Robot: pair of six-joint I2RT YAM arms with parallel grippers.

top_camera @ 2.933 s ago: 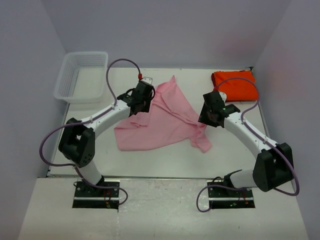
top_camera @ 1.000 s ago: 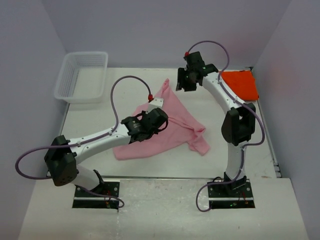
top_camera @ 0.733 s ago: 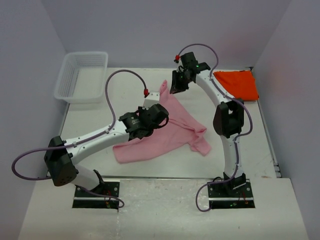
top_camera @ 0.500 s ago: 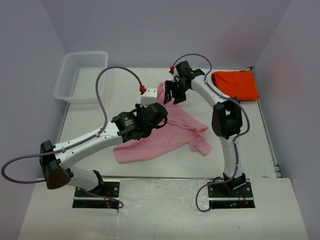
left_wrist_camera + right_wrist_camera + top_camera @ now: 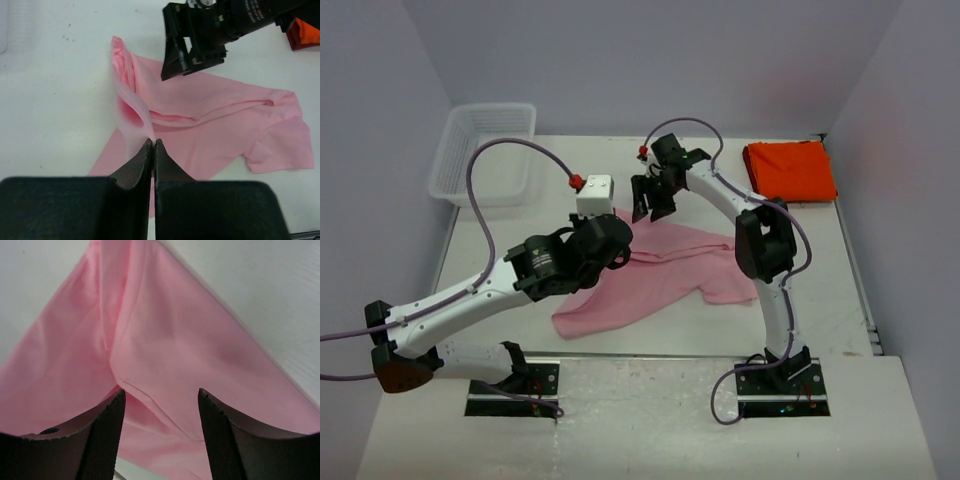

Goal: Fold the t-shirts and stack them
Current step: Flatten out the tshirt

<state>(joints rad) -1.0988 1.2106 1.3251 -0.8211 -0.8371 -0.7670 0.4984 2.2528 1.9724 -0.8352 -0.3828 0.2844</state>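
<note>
The light pink t-shirt (image 5: 665, 275) lies crumpled and spread across the middle of the table. My left gripper (image 5: 612, 243) is shut on a raised fold of it (image 5: 131, 102), and the cloth is drawn up to the closed tips (image 5: 152, 142). My right gripper (image 5: 648, 205) hovers open just over the shirt's far edge, pink cloth (image 5: 165, 325) showing between its fingers (image 5: 107, 435); from the left wrist it is the black block (image 5: 200, 40). The orange-red t-shirt (image 5: 790, 170) lies folded at the back right, apart from both grippers.
A white mesh basket (image 5: 480, 150) stands at the back left corner. Grey walls close in the table on three sides. The right arm stretches across the table's centre towards the left arm's wrist.
The right gripper swung left from beside the orange-red shirt to the pink shirt's far edge. The left gripper closed on a fold of the pink shirt and rose, so the cloth is now drawn up to its tips.
</note>
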